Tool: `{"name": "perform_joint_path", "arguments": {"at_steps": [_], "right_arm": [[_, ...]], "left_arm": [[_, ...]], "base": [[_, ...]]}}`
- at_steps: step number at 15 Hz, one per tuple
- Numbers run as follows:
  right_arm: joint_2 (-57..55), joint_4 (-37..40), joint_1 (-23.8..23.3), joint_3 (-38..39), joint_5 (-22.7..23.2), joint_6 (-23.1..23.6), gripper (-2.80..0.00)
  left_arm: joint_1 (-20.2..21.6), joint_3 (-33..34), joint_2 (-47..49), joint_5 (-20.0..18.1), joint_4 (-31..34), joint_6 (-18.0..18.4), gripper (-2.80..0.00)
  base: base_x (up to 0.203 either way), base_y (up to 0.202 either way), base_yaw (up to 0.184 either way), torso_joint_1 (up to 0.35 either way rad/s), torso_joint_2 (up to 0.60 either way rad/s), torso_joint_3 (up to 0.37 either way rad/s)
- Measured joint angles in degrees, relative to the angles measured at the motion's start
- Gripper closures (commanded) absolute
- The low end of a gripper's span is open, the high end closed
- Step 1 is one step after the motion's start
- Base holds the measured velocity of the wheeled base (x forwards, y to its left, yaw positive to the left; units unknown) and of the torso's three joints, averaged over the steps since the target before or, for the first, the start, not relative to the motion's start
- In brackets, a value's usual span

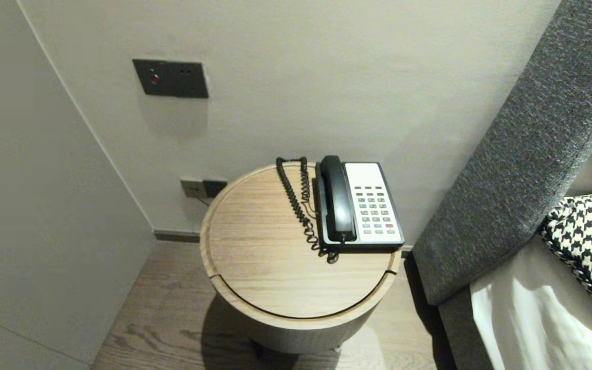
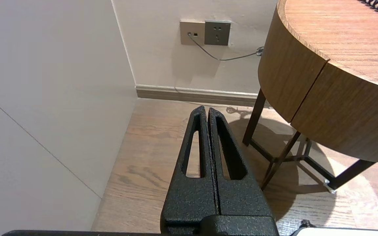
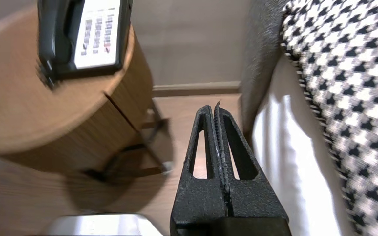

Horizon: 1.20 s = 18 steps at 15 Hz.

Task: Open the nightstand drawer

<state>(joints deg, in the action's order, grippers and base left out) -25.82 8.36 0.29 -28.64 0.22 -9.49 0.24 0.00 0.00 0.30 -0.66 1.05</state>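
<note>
My right gripper (image 3: 216,109), fingers pressed together, empty, points down at the floor (image 3: 182,105) between table (image 3: 11,108) and bed (image 3: 274,157). Left gripper (image 2: 206,111), also pressed together, parked low beside table. Phone (image 1: 360,205) sits at table's two o'clock.

From the head camera neither arm comes into sight. The table (image 1: 234,288) hides its own legs there and covers part of the wall socket (image 1: 196,187) behind its rim. The pillow (image 1: 589,241) runs off the right edge. Where the coiled cord (image 1: 296,200) joins the telephone (image 1: 363,205) cannot be made out.

In the left wrist view the left gripper (image 2: 207,109) is cut off at its base, the table is cropped and only a tip of the cord shows.

In the right wrist view the telephone loses its far end to the edge and its key markings are unreadable. A pale object (image 3: 103,224) near the right gripper (image 3: 214,108) cannot be identified.
</note>
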Motion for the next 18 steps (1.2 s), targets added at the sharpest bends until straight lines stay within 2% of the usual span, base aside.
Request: {"name": "perform_joint_path", "arguments": {"at_steps": [2, 4, 6, 9, 14, 16, 18], "right_arm": [[-8.3, 2.0, 0.2, -6.6, 0.4, -5.1, 0.0], [-16.5, 5.7, 2.2, -16.3, 1.2, -12.9, 0.0], [-24.6, 12.0, 7.4, -25.9, 1.8, -22.2, 0.0], [-34.6, 18.9, 17.2, -33.7, 1.9, -32.6, 0.0], [-49.3, 29.8, 26.9, -43.8, 2.2, -39.8, 0.0], [-53.5, 31.1, 30.4, -45.4, 2.3, -40.9, 0.0], [-57.1, 31.2, 31.8, -45.9, 2.3, -41.0, 0.0]], "left_arm": [[0.0, 0.0, 0.0, 0.0, 0.0, 0.0, 0.0], [0.0, 0.0, 0.0, 0.0, 0.0, 0.0, 0.0], [0.0, 0.0, 0.0, 0.0, 0.0, 0.0, 0.0], [0.0, 0.0, 0.0, 0.0, 0.0, 0.0, 0.0], [0.0, 0.0, 0.0, 0.0, 0.0, 0.0, 0.0], [0.0, 0.0, 0.0, 0.0, 0.0, 0.0, 0.0], [0.0, 0.0, 0.0, 0.0, 0.0, 0.0, 0.0]], "base": [[0.0, 0.0, 0.0, 0.0, 0.0, 0.0], [0.0, 0.0, 0.0, 0.0, 0.0, 0.0], [0.0, 0.0, 0.0, 0.0, 0.0, 0.0], [0.0, 0.0, 0.0, 0.0, 0.0, 0.0], [0.0, 0.0, 0.0, 0.0, 0.0, 0.0], [0.0, 0.0, 0.0, 0.0, 0.0, 0.0], [0.0, 0.0, 0.0, 0.0, 0.0, 0.0]]}}
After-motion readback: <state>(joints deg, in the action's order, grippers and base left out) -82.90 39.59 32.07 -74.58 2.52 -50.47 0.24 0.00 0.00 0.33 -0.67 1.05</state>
